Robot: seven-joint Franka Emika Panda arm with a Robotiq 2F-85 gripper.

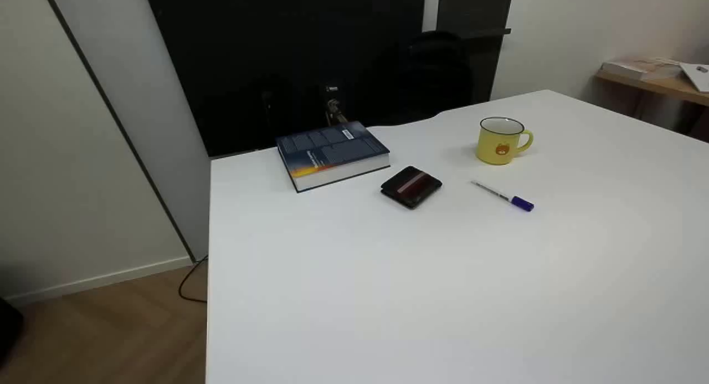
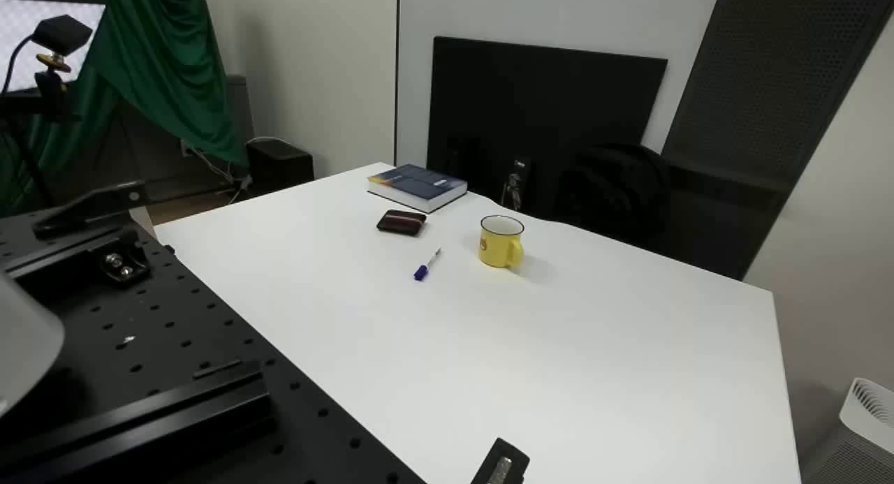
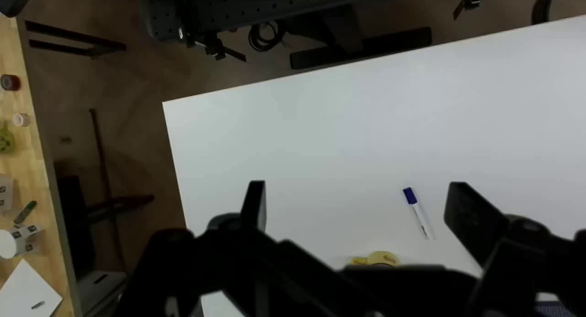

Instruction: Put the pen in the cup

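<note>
- Gripper (image 3: 357, 191): fingers wide apart, clamped on nothing, presumably so I can straddle the pen (image 3: 418, 212).
- It lies flat on the white table (image 1: 388, 295), near the cup (image 1: 494, 146), so I'd likely grasp from above.
- Cup stands upright, mouth up, well placed to receive it.
- On the table I count one pen, one cup, one wallet (image 1: 411, 187), one book (image 1: 332, 154).

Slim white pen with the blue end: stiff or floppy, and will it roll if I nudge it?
The slim white pen looks straight, so probably stiff. Lying loose on the flat white table, it may roll if nudged. Its thin build suggests it's light.
</note>
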